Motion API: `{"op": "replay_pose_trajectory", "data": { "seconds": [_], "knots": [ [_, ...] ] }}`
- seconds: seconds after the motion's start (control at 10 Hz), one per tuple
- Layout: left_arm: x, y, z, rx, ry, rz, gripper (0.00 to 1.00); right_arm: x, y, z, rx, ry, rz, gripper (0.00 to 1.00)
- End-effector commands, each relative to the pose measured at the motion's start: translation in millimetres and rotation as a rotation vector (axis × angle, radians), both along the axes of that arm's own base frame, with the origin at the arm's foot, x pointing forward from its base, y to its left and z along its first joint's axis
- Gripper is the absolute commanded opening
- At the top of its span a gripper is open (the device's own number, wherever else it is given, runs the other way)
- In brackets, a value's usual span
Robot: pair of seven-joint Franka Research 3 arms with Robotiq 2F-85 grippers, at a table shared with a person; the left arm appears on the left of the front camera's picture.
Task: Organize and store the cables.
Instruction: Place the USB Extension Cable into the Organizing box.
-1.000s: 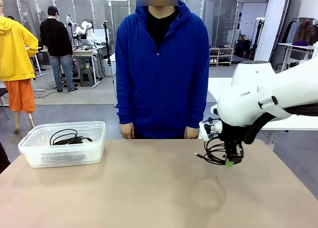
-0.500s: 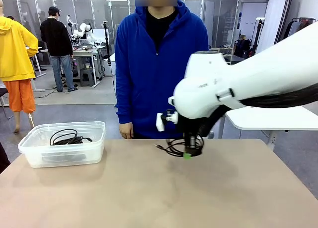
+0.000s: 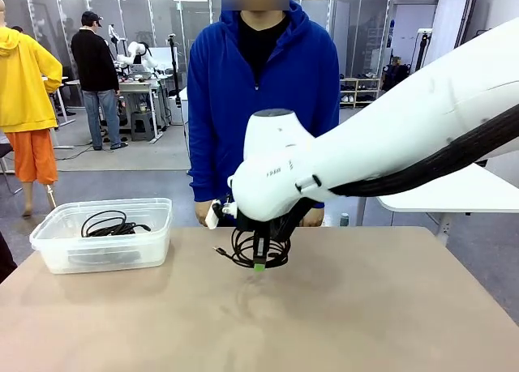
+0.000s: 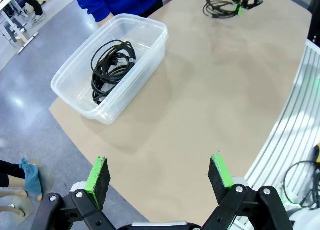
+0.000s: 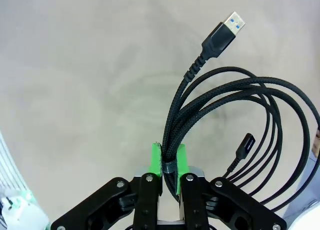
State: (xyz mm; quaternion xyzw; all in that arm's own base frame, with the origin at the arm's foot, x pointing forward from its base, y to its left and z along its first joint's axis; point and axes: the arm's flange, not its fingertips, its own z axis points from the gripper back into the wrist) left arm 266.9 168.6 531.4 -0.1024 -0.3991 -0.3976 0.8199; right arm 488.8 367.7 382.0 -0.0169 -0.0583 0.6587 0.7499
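Note:
My right gripper (image 3: 259, 265) hangs just above the middle of the table, shut on a coiled black braided cable (image 3: 258, 250). In the right wrist view the green pads (image 5: 156, 161) pinch the bundle of strands (image 5: 210, 120), and a blue-tongued USB plug (image 5: 226, 32) sticks out ahead. From the left wrist view that same coil (image 4: 220, 1) and gripper show far off. Another black cable coil (image 3: 109, 224) (image 4: 110, 65) lies inside the clear plastic bin (image 3: 154, 214) (image 4: 150, 47) at the table's left. My left gripper (image 4: 160, 175) is open, high above the near table edge, holding nothing.
A person in a blue hoodie (image 3: 263, 104) stands at the far edge, hands (image 3: 208, 214) resting by the table. The tan tabletop (image 3: 365, 307) is bare around the carried coil. White slatted equipment (image 4: 300, 120) lies to the right in the left wrist view.
My right arm has swept from the table's right side to its middle, carrying the coiled cable toward the bin. The left gripper stays open.

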Motion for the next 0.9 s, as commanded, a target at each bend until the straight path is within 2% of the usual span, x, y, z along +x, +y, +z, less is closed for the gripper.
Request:
{"op": "replay_pose_trajectory", "data": {
  "seconds": [0.0,0.1,0.3,0.6,0.8],
  "knots": [
    [0,1,0,0.001,-0.009,-0.017,1.00,4,23,-22,-0.044,-0.026,-0.033,0.00],
    [0,1,0,0.001,-0.009,-0.017,1.00,3,29,-33,-0.059,-0.030,-0.036,0.00],
    [0,1,0,0.001,-0.009,-0.017,1.00,1,39,-49,-0.078,0.010,-0.033,0.00],
    [0,1,0,0.001,-0.009,-0.017,1.00,-1,41,-54,-0.080,0.025,-0.023,0.00],
    [0,1,0,0.001,-0.009,-0.017,1.00,-3,41,-53,-0.081,0.026,-0.025,0.39]
  ]
}}
